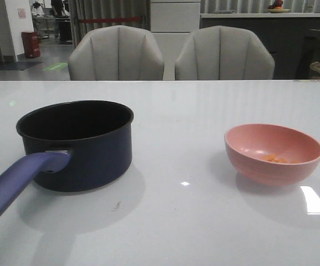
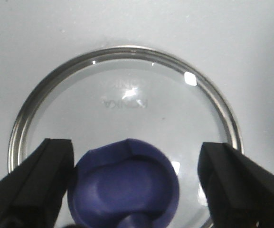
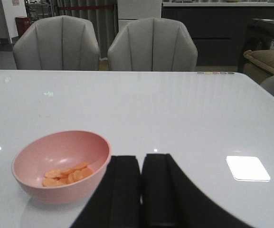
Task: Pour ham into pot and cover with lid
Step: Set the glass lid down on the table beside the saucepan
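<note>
I see the left tool (image 2: 134,178) spread open, its fingers either side of the lid (image 2: 122,118): clear glass, shiny metal rim, blue notched knob (image 2: 125,185), flat on the white worktop (image 1: 193,221). Navy pot (image 1: 79,145), black inside, purple handle. Right tool (image 3: 140,183) closed, empty; just beside it the pink bowl (image 3: 61,164) holding orange ham bits.

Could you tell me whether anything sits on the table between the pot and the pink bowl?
Nothing does: in the front view the stretch of white table between the pot and the pink bowl is bare.
</note>
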Controlling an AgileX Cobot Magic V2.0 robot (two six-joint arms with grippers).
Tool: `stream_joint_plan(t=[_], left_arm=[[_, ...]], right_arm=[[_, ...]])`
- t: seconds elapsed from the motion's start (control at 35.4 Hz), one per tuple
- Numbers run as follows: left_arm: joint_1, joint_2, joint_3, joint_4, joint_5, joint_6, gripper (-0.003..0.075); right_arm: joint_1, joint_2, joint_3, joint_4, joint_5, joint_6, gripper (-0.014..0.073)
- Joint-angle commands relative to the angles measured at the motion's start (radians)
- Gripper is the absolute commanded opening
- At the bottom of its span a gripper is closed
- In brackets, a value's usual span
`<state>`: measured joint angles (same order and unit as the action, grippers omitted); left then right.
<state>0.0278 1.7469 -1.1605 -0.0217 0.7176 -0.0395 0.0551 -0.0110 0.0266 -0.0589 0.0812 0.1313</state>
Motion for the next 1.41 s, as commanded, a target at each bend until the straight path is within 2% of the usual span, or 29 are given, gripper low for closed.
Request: stream_joint_plan(t=[0.0, 0.28, 0.42, 0.59, 1.02, 1.38], left_arm=[[-0.041, -0.098, -0.066, -0.001, 0.001, 0.005, 0.0517], [-0.105, -0.283, -0.063, 0.022, 0.052, 0.031, 0.0456], [-0.106, -0.409, -0.012, -0.009, 0.048, 0.031, 0.0456], [-0.128, -0.576, 0.111, -0.033, -0.061, 0.031, 0.0456], [-0.304, -0.988, 0.372, -0.025, -0.303, 0.031, 0.0456], [-0.335, -1.342, 0.581, -0.028, -0.428, 0.031, 0.0457]], right_arm=[[-0.007, -0.018, -0.005, -0.012, -0.088, -0.005, 0.0147], [-0.007, -0.018, -0.005, -0.012, -0.088, -0.005, 0.0147], [-0.007, -0.018, -0.005, -0.012, -0.088, -0.005, 0.0147], [-0.006, -0.018, -0.005, -0.012, -0.089, -0.005, 0.0147], [-0.006, -0.018, -0.005, -0.012, -0.089, -0.005, 0.0147], [-0.006, -0.018, -0.005, -0.012, -0.086, -0.005, 0.0147]])
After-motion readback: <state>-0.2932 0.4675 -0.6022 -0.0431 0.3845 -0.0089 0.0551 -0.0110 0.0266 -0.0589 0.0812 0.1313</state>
